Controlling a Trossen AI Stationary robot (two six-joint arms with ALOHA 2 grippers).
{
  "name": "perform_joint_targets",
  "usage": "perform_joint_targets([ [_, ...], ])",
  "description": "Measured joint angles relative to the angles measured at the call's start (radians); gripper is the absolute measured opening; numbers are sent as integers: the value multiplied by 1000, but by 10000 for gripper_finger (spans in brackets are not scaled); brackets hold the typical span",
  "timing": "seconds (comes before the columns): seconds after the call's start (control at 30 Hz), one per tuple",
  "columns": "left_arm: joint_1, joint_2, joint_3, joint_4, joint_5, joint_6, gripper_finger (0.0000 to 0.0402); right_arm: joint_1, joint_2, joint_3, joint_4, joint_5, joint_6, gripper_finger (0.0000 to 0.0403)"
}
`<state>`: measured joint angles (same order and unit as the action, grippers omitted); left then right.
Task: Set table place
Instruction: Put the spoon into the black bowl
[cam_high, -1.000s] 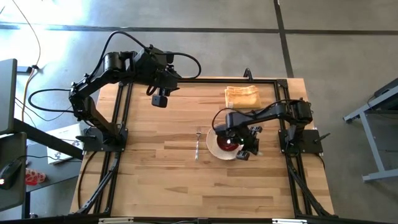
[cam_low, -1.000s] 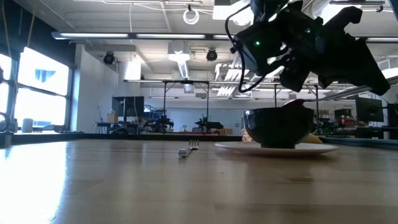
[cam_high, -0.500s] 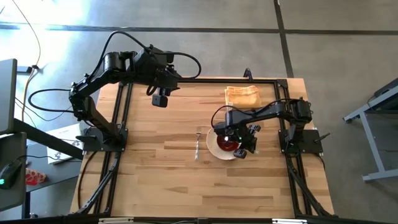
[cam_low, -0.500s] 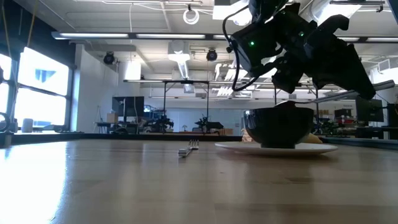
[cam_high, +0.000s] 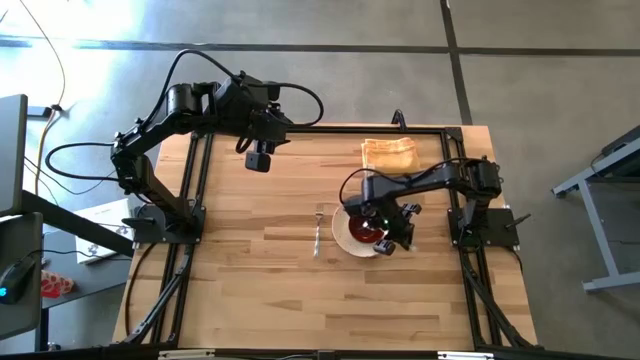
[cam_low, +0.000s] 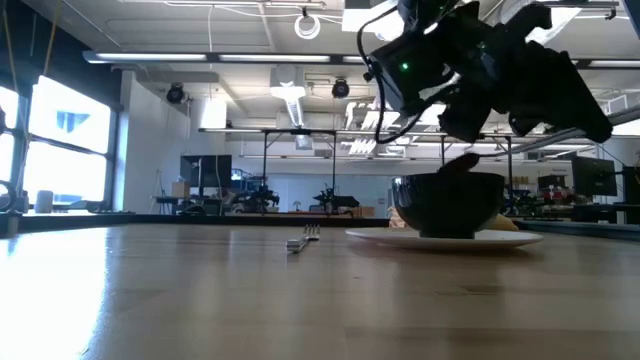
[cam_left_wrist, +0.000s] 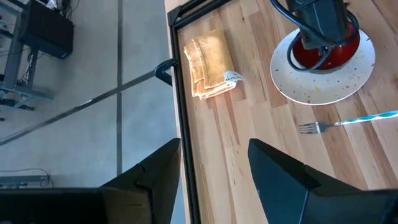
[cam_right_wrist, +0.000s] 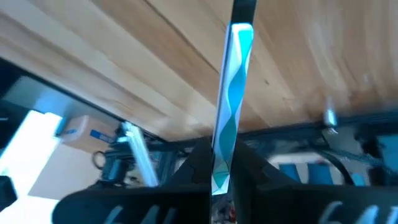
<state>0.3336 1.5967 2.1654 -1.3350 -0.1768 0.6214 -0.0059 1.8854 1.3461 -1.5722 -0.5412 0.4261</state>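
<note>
- Right end effector over plate, clenched on a blue-patterned handle; utensil head hidden.
- Bowl partly masked by arm.
- Left end effector released, far from plate.

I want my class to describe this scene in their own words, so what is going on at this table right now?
The right gripper, over the red bowl on the speckled plate, is shut on a utensil with a blue-and-white handle, apparently the spoon. A fork lies on the wooden table beside the plate. The left gripper waits, open, above the table's far-left part. A folded yellow cloth lies by the far edge.
</note>
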Motion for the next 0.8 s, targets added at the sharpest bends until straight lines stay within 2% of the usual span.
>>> perform_joint_targets([
  [0.13,0,0,0,0,0,1,177,0,2,70,3,-29,19,1],
  [0.3,0,0,0,3,0,2,177,0,52,142,2,-18,16,1],
  [0.47,0,0,0,3,0,3,177,6,111,145,3,-16,-43,1],
  [0.8,0,0,0,2,0,23,177,9,86,145,1,8,-46,1],
])
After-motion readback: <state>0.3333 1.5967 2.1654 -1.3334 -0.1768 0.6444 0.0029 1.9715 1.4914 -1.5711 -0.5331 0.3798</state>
